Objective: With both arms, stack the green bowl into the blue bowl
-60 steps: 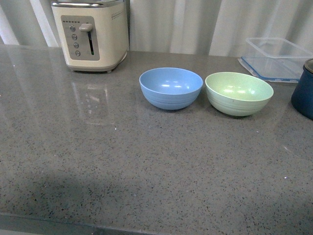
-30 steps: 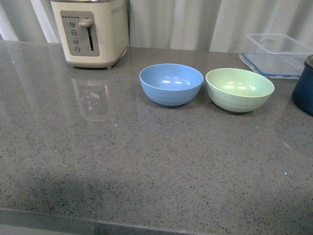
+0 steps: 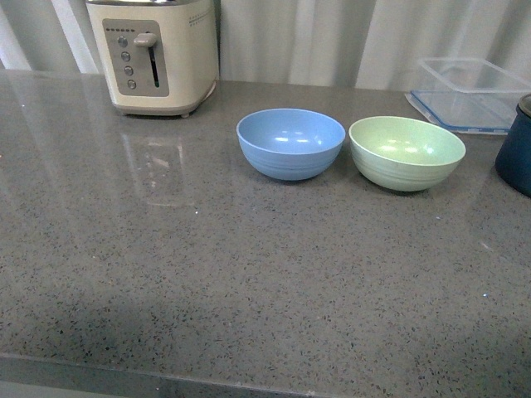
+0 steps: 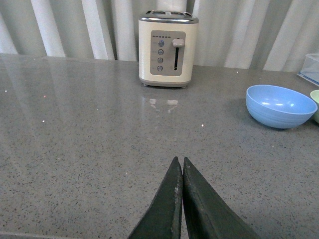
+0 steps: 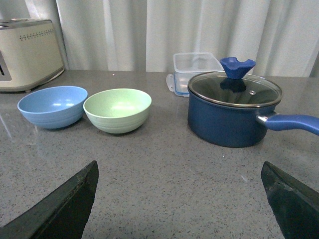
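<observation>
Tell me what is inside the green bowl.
The green bowl looks empty: only bare pale interior with glare shows. The rim hides its near inner wall.

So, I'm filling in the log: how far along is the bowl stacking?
Nothing looks done: the green bowl sits empty on the counter beside the blue bowl, not inside it. Nothing is in hand: the left pincer is shut on nothing and the right pincer is open, both short of the bowls. All is left: grasp the green bowl, lift it and set it in the blue one.
</observation>
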Controlling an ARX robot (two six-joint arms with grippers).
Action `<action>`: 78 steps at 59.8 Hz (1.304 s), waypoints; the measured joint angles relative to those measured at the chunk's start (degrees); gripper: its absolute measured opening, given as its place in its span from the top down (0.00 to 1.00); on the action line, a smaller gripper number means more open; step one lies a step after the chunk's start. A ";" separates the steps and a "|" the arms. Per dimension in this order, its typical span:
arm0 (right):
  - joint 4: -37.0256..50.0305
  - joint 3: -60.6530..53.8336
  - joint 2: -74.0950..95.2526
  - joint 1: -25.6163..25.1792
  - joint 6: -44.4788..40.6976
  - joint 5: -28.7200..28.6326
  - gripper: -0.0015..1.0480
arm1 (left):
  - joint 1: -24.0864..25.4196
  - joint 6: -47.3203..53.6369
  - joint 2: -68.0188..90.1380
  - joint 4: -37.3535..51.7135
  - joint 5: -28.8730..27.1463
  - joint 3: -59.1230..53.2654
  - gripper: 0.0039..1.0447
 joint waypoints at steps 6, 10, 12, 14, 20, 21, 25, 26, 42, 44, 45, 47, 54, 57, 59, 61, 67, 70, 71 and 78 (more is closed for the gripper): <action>0.00 0.00 0.00 0.00 0.00 0.00 0.10 | 0.00 0.00 -1.53 -1.53 0.00 0.00 0.97; 0.00 0.00 0.00 0.00 0.00 0.00 0.10 | 0.00 0.00 -2.75 -2.73 0.00 0.00 0.97; 0.00 0.00 0.00 0.00 0.00 0.00 0.10 | 0.00 0.02 -5.79 -7.04 0.00 0.00 0.97; 0.00 0.00 0.00 0.00 0.00 0.00 0.10 | 0.00 0.00 -8.20 -10.19 0.02 0.00 0.97; 0.00 0.00 0.00 0.00 0.00 0.00 0.10 | 0.00 0.02 -11.72 -11.98 0.02 0.00 0.97; 0.00 0.00 0.00 0.00 0.00 0.00 0.10 | 0.00 0.02 -11.85 -12.00 0.02 0.00 0.97; 0.00 0.00 0.00 0.00 0.00 0.00 0.10 | 0.00 0.02 -11.87 -12.17 -0.02 0.00 0.97; 0.00 0.00 0.00 0.00 0.00 -0.02 0.10 | 0.00 0.02 -11.87 -12.22 -0.02 0.00 0.97; 0.35 0.04 0.63 -1.44 -2.03 -6.21 0.10 | 0.00 0.00 -11.89 -12.28 -0.02 0.00 0.51; 0.94 0.24 1.49 -2.03 -2.36 -8.96 0.10 | 0.00 0.00 -11.89 -12.28 -0.02 0.00 0.46; 1.38 0.59 2.34 -2.16 -2.29 -10.51 0.10 | 0.00 0.00 -11.91 -12.28 0.00 0.00 0.42; 2.16 1.38 3.93 -2.34 -1.86 -12.37 0.10 | 0.00 0.00 -11.91 -12.28 0.00 0.00 0.37; 7.76 7.30 14.32 -2.03 1.49 -17.18 0.10 | 0.00 0.00 -11.89 -12.28 0.00 0.00 0.17; 9.73 10.86 20.70 -0.81 2.43 -16.57 0.10 | 0.00 0.00 -11.91 -12.28 -0.02 0.00 0.08; 10.19 14.03 26.14 0.22 3.76 -16.87 0.10 | 0.00 0.09 -11.91 -12.28 -0.02 0.00 0.04; 10.32 16.37 30.38 0.83 4.85 -17.73 0.10 | 0.00 0.09 -11.91 -12.28 -0.02 0.00 0.06; 10.01 26.95 48.22 2.12 9.77 -19.87 0.10 | 0.00 0.11 -11.91 -12.28 0.00 0.00 0.06; 9.16 31.26 54.64 2.51 10.99 -18.08 0.10 | 0.00 0.11 -11.89 -12.28 -0.02 0.00 0.06; 9.09 32.11 55.93 2.56 11.13 -17.90 0.10 | 0.00 0.11 -11.89 -12.28 -0.02 0.00 0.06; 5.53 42.49 70.18 2.80 12.26 -14.05 0.10 | 0.00 0.11 -11.91 -12.28 -0.02 0.00 0.06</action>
